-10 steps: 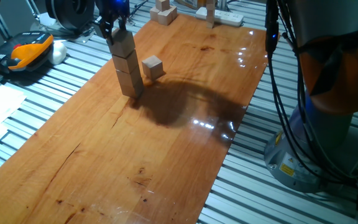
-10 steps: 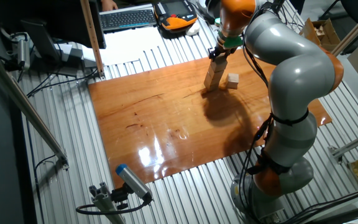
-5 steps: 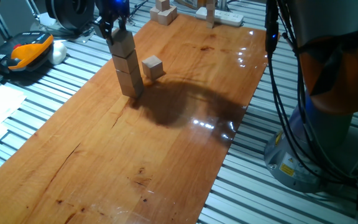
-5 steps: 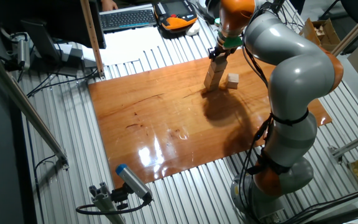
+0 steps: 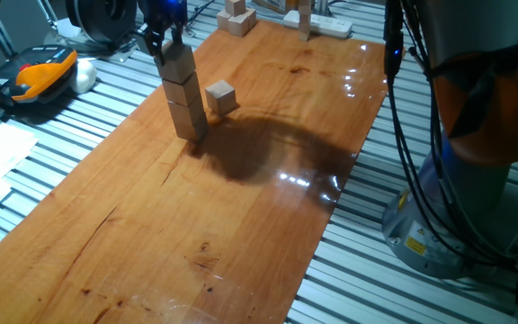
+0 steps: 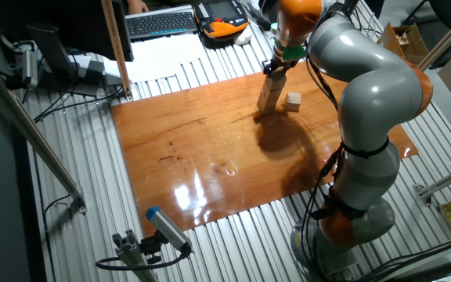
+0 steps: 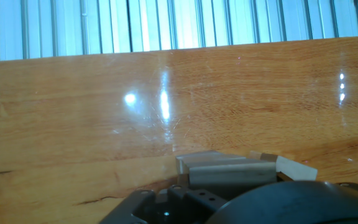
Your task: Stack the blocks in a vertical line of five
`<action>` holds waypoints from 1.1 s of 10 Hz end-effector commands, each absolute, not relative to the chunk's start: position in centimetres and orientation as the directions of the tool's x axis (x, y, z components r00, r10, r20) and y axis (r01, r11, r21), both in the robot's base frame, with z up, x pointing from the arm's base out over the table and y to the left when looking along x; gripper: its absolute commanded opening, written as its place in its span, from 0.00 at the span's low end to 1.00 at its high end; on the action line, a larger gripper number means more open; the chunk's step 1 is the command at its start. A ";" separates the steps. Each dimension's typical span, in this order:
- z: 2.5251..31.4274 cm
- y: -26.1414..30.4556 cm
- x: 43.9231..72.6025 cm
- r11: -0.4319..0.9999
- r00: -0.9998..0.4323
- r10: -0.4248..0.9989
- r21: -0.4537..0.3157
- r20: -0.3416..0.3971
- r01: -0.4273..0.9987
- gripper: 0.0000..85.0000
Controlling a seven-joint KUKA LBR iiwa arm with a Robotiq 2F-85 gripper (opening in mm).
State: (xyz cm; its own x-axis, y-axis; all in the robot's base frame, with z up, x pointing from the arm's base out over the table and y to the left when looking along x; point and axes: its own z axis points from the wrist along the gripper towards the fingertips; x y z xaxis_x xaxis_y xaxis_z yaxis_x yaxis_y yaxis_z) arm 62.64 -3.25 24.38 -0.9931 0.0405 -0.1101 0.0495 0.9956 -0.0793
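The claw [image 5: 163,38] sits at the top of a leaning stack of blocks [image 5: 183,90] on the wooden tabletop [image 5: 241,198], its fingers closed against the sides of the topmost block [image 5: 178,59]. Directly below the claw the stack reaches down to the board. Just to the right of the stack, a single loose block [image 5: 220,97] rests alone. Farther right, beyond the claw, more blocks [image 5: 236,16] and a white power strip [image 5: 326,24] lie at the tabletop's far end.
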 end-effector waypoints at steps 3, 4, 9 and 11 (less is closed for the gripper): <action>24.4 -3.2 62.7 0.995 -0.993 0.044 -0.079 -0.108 0.052 0.40; 24.3 -3.3 62.7 0.995 -0.993 0.042 -0.081 -0.108 0.051 0.40; 24.3 -3.2 62.7 0.994 -0.992 0.054 -0.087 -0.115 0.064 0.60; 24.3 -3.2 62.7 0.995 -0.993 0.044 -0.079 -0.114 0.053 0.60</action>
